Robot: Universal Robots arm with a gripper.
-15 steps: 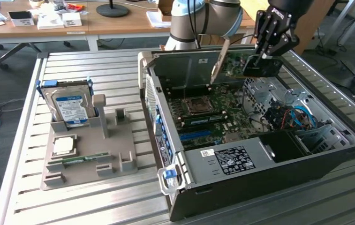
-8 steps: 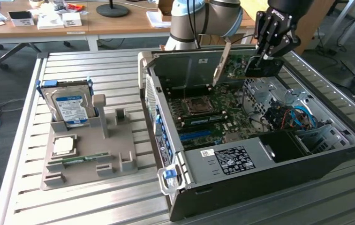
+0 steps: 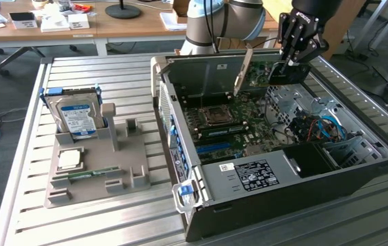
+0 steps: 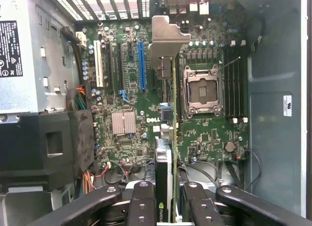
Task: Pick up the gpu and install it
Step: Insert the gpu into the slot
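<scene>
My gripper (image 3: 293, 62) hangs over the far end of the open computer case (image 3: 358, 169) and is shut on the gpu (image 3: 276, 76). The card is off the board, above the motherboard (image 3: 228, 120), with its silver bracket (image 3: 243, 72) pointing toward the exterior view's left. In the wrist view I look along the gpu (image 4: 165, 153) edge-on between my two fingers (image 4: 142, 206). Its bracket (image 4: 166, 36) lies over the expansion slots, close to the blue slot (image 4: 142, 65) and beside the empty CPU socket (image 4: 202, 89).
A grey holder tray (image 3: 132, 154) on the slatted metal table carries an upright blue-labelled hard drive (image 3: 77, 115), a CPU (image 3: 69, 159) and a RAM stick (image 3: 91, 174). Inside the case, a power supply (image 3: 252, 174) lies along the near side and cables (image 3: 317, 128) crowd the right end.
</scene>
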